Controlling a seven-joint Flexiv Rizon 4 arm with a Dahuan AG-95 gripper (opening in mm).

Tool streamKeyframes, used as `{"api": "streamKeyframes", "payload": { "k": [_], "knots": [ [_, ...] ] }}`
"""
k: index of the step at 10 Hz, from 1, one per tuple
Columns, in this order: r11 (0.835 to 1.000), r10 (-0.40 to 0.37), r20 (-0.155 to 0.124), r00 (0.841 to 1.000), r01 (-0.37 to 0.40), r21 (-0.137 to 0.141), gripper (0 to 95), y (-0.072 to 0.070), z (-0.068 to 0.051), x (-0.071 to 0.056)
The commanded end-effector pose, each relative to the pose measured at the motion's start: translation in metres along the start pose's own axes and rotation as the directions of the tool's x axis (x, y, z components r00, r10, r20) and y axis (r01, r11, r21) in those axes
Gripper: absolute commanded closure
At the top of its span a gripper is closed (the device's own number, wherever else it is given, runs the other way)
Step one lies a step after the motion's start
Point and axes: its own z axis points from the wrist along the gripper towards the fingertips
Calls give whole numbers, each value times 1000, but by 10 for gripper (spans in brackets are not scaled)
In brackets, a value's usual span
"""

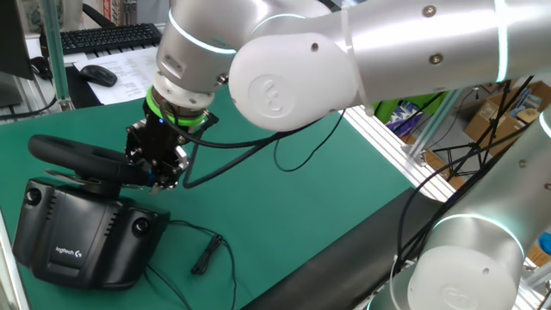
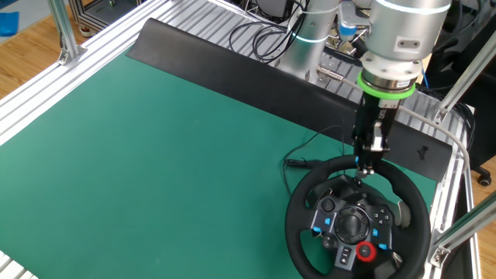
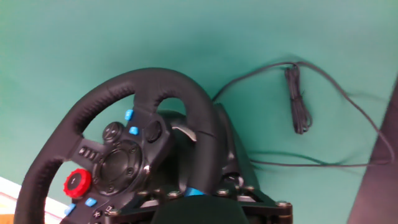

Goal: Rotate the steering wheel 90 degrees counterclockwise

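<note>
Steering wheel (image 3: 155, 84): black rim, filled the lower left of the hand view, beside and under the claw (image 1: 159, 172), hub and buttons on the near side of the claw's own housing.

- Position: lay tilted on its base, with the top of the rim met by the claw tips from above and the hub below and inward of them. Small blue mark glimpsed right at the claw's foot in the hand view, probably the rim stripe.
- Claw state: pointed steeply down, fingers set on either side of the rim's top arc. Could not tell whether clamped or merely astride, since the contact was hidden by the housing and too small in both fixed views.
- Key relation: ran crosswise beneath the claw at the held spot, curving away and down on both sides. Judged to call for an arc about the hub, toward the left side of the wheel face, not a straight pull.
- Red dial (image 3: 77, 183): on the hub, low and left of the claw in the hand view.
- Base (image 1: 77, 232): bulky black housing, under and behind the wheel, below the claw.
- Cable (image 3: 298, 106): loose loops and a plug on the green bench (image 1: 301, 224), well apart from the claw, beyond the rim; judged outside the sweep.
- Keyboard (image 1: 108, 36) and mouse (image 1: 97, 75): far behind the claw, off the mat.
</note>
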Motion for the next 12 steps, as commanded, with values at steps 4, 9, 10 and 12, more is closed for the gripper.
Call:
{"api": "streamKeyframes", "payload": {
  "k": [4,9,10,12],
  "knots": [
    [995,-101,12,995,101,10,950,2,14,-14],
    [991,-111,33,993,108,84,190,2,11,-12],
    [991,-109,34,993,106,85,190,2,9,-12],
    [992,-81,17,997,79,95,190,2,0,-9]
  ]
}}
